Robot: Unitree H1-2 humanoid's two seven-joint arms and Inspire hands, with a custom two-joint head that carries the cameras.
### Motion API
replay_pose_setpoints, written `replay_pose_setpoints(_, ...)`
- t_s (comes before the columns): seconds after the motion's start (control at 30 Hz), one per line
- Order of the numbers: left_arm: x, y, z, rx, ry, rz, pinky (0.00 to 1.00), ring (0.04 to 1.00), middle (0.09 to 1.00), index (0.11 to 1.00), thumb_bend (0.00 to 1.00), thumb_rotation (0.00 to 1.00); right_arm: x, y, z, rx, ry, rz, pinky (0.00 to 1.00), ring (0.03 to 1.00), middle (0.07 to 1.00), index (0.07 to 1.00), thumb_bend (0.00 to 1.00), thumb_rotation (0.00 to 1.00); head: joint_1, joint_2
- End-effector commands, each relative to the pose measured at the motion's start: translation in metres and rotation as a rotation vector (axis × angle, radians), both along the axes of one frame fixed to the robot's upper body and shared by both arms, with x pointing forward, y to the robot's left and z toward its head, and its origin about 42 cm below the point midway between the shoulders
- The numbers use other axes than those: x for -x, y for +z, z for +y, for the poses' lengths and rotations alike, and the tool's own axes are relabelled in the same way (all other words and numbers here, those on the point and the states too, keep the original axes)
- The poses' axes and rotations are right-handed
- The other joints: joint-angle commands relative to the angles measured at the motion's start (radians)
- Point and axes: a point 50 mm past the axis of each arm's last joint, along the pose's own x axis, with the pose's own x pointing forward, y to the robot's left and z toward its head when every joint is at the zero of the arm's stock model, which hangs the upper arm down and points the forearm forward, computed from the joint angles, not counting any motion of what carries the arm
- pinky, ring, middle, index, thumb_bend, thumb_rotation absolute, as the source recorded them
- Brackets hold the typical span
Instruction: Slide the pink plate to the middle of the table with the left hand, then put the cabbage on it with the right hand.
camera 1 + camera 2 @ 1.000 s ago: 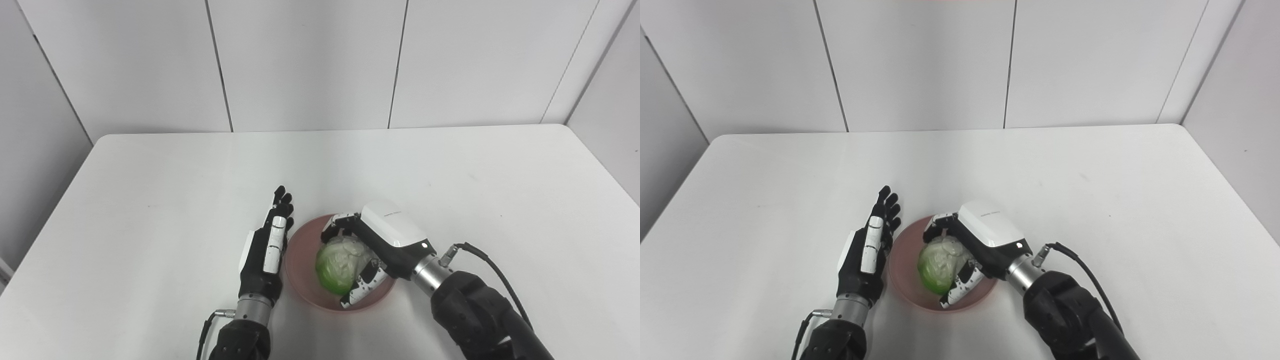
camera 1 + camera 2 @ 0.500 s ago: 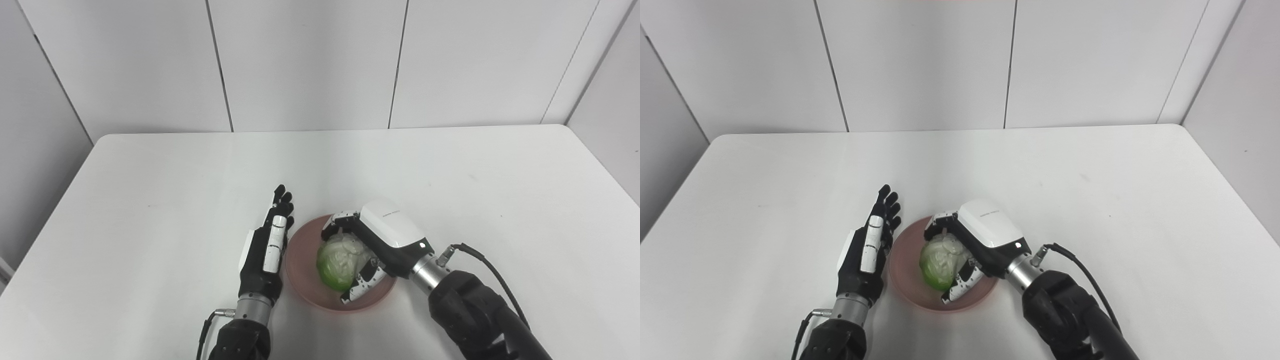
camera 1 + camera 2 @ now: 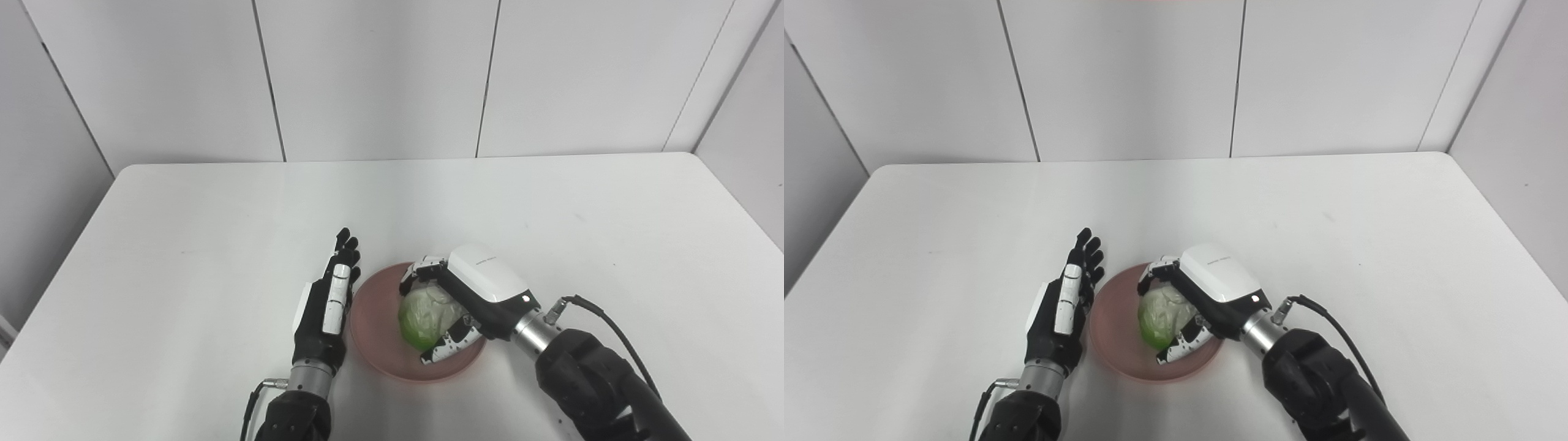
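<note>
The cabbage (image 3: pixel 424 313) sits inside the pink plate (image 3: pixel 375 331), toward its right half, and looks like a light, round head with loose, crinkled leaves that would give under pressure. A wrap around its sides seems the safest hold. The right hand (image 3: pixel 474 299) cups it that way, fingers curled over the far side and thumb on the near side. The left hand (image 3: pixel 324 306) is held on its side, fingers extended, just beside the plate's left rim over the white worktop (image 3: pixel 184 245).
</note>
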Motion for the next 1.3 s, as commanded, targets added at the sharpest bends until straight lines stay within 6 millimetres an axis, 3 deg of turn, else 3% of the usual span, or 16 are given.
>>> replay_pose_setpoints(0.0,-0.006,0.018,-0.001,0.000,0.001,-0.079,1.00,1.000,1.000,1.000,0.68,0.99,-0.002,0.025,0.001,-0.021,0.036,-0.100,0.57,0.687,0.735,0.715,0.69,0.37,0.001,0.000)
replay_pose_setpoints(0.17,-0.006,0.016,0.000,-0.016,0.006,-0.076,1.00,1.000,1.000,1.000,0.69,1.00,0.002,0.031,-0.003,-0.029,0.047,-0.129,0.67,0.738,0.750,0.728,0.73,0.39,-0.001,0.001)
replay_pose_setpoints(0.37,-0.006,0.017,-0.001,-0.025,0.009,-0.076,1.00,1.000,1.000,1.000,0.70,1.00,0.005,0.039,-0.008,-0.100,0.054,-0.118,0.83,0.838,0.840,0.808,0.75,0.48,0.001,0.001)
replay_pose_setpoints(0.57,-0.007,0.018,-0.002,-0.033,0.015,-0.078,1.00,1.000,1.000,1.000,0.69,1.00,0.007,0.045,-0.014,-0.240,0.057,-0.092,0.79,0.867,0.899,0.879,0.74,0.55,0.003,0.002)
replay_pose_setpoints(0.7,-0.007,0.017,-0.001,-0.020,0.010,-0.085,1.00,1.000,1.000,1.000,0.68,1.00,0.007,0.042,-0.020,-0.392,-0.007,-0.027,0.76,0.893,0.935,0.932,0.73,0.64,0.001,-0.001)
replay_pose_setpoints(0.73,-0.007,0.017,-0.001,-0.020,0.009,-0.086,1.00,1.000,1.000,1.000,0.68,1.00,0.007,0.040,-0.022,-0.444,-0.019,0.009,0.77,0.913,0.964,0.965,0.74,0.71,0.001,-0.002)
replay_pose_setpoints(0.87,-0.008,0.016,0.001,-0.026,0.010,-0.081,1.00,1.000,1.000,1.000,0.68,1.00,0.007,0.030,-0.029,-0.590,-0.063,0.128,0.84,0.935,0.995,0.995,0.78,0.81,0.021,-0.004)
replay_pose_setpoints(0.9,-0.008,0.017,0.001,-0.029,0.011,-0.081,1.00,1.000,1.000,1.000,0.67,1.00,0.007,0.028,-0.030,-0.626,-0.076,0.150,0.88,0.953,0.998,0.998,0.75,0.87,0.025,-0.003)
replay_pose_setpoints(0.97,-0.008,0.017,0.002,-0.030,0.015,-0.075,1.00,1.000,1.000,1.000,0.68,1.00,0.007,0.024,-0.031,-0.731,-0.090,0.190,0.91,0.958,0.998,1.000,0.72,0.89,0.046,-0.004)
replay_pose_setpoints(1.13,-0.009,0.018,0.000,-0.029,0.011,-0.076,1.00,1.000,1.000,1.000,0.68,1.00,0.007,0.011,-0.032,-0.958,-0.137,0.282,0.94,0.963,0.975,1.000,0.70,0.81,0.066,-0.011)
replay_pose_setpoints(1.27,-0.011,0.016,0.002,-0.035,0.010,-0.086,1.00,1.000,1.000,1.000,0.70,1.00,0.008,0.003,-0.031,-1.086,-0.181,0.311,0.93,0.937,0.941,0.972,0.75,0.77,0.076,-0.012)
